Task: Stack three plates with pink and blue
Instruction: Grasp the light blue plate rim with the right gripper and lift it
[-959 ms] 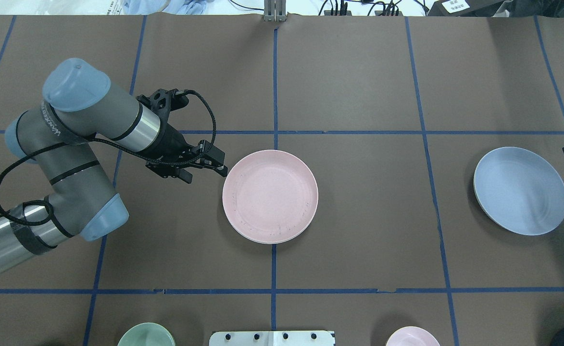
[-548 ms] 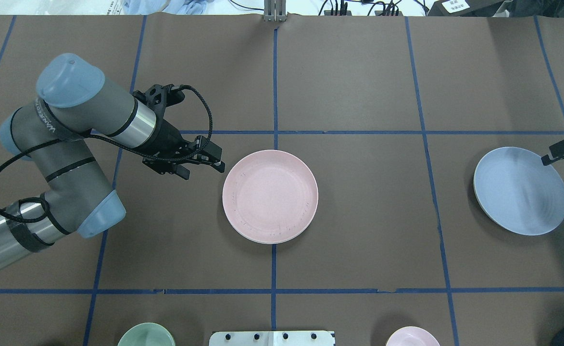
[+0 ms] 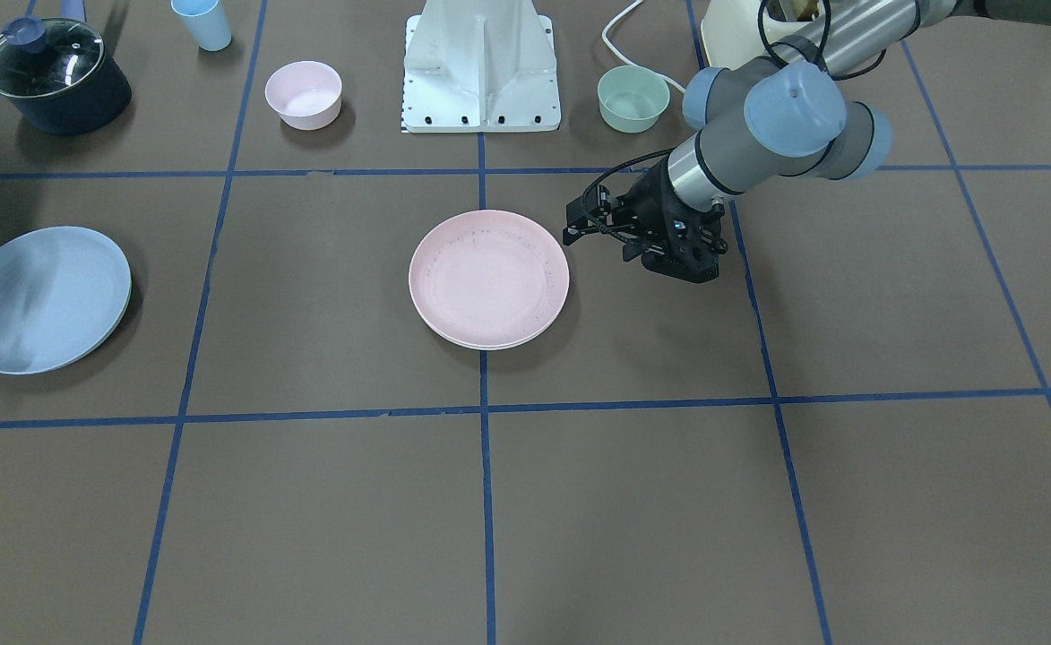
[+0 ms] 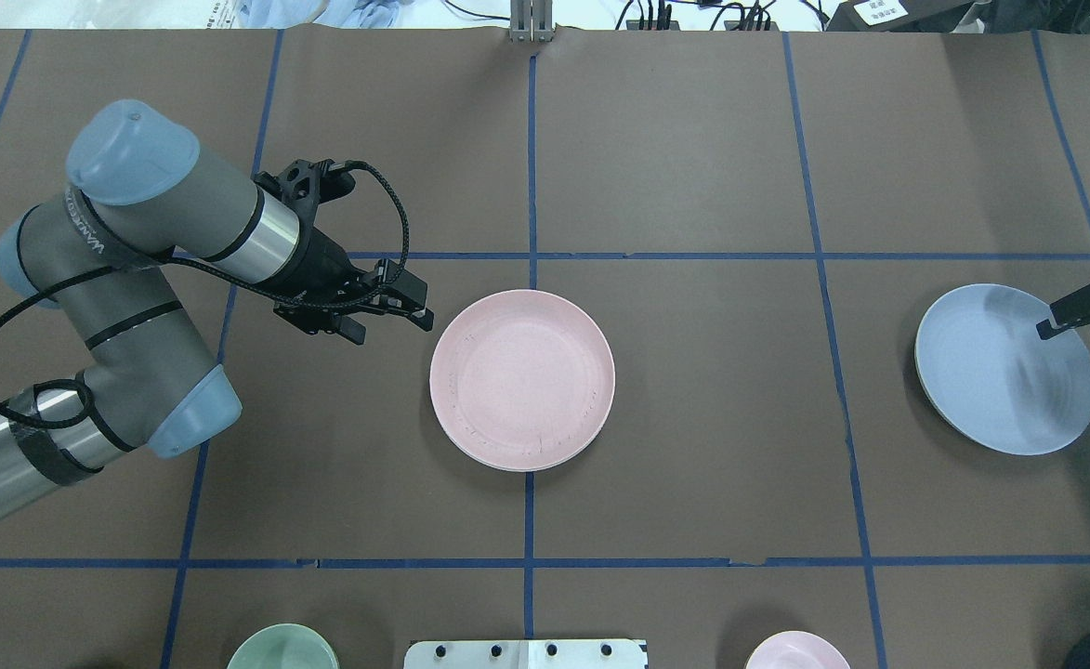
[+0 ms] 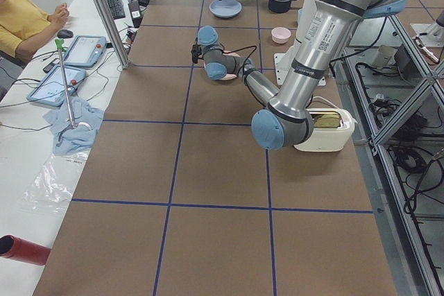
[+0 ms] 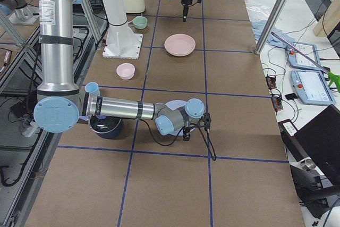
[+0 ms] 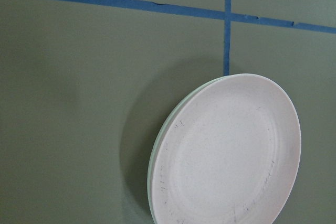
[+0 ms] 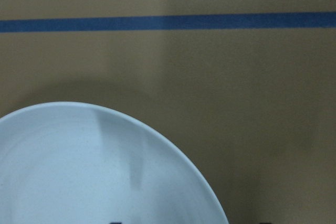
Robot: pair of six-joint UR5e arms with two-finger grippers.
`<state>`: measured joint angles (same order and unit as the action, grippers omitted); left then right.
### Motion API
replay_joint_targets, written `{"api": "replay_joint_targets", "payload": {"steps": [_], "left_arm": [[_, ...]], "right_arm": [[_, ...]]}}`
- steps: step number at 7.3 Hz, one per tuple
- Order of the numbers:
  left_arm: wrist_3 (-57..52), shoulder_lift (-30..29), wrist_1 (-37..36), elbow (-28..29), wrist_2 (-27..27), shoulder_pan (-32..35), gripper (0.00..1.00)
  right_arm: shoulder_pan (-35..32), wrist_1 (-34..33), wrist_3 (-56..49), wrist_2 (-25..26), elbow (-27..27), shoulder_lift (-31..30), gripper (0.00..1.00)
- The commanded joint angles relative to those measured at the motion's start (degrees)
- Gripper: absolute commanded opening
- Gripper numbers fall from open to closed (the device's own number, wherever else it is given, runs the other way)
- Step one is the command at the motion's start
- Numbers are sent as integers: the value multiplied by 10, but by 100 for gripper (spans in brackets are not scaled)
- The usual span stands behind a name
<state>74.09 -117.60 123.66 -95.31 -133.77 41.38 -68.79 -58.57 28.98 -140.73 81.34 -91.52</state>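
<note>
The pale pink plate (image 4: 522, 379) lies at the table's middle on top of a cream-white plate, whose rim shows under it in the left wrist view (image 7: 157, 150). My left gripper (image 4: 396, 327) is open and empty just off the pink plate's left rim. The light blue plate (image 4: 1004, 369) lies alone at the right. My right gripper (image 4: 1072, 327) hangs over its far right rim; it looks open, with dark fingertips (image 8: 113, 222) wide apart at the wrist view's bottom edge and the plate's rim between them.
A small green bowl (image 3: 633, 98), a small pink bowl (image 3: 303, 94), a light blue cup (image 3: 202, 22) and a dark lidded pot (image 3: 55, 76) stand along the robot's side by the white base (image 3: 482, 67). Blue tape lines grid the brown table.
My left gripper has drawn back a little from the pink plate's rim. My right gripper has come in from the right edge over the blue plate's rim.
</note>
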Motion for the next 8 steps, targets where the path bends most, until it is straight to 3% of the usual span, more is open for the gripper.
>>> {"api": "replay_joint_targets", "payload": {"steps": [1,2,3,4,6,8], "left_arm": [[0,1,0,0,0,3,100],[0,1,0,-2,0,5,100],[0,2,-1,-2,0,5,100],[1,3,0,-4,0,8,100],[0,4,0,-7,-1,11,100],[0,12,0,-13,-2,17,100]], "right_arm": [[1,0,0,0,-8,-2,59],[1,0,0,0,-8,-4,31],[1,0,1,0,-8,-7,9],[1,0,1,-1,-12,-13,0],[-1,-1,9,-13,22,-14,0],[-1,-1,96,-43,88,-5,0]]}}
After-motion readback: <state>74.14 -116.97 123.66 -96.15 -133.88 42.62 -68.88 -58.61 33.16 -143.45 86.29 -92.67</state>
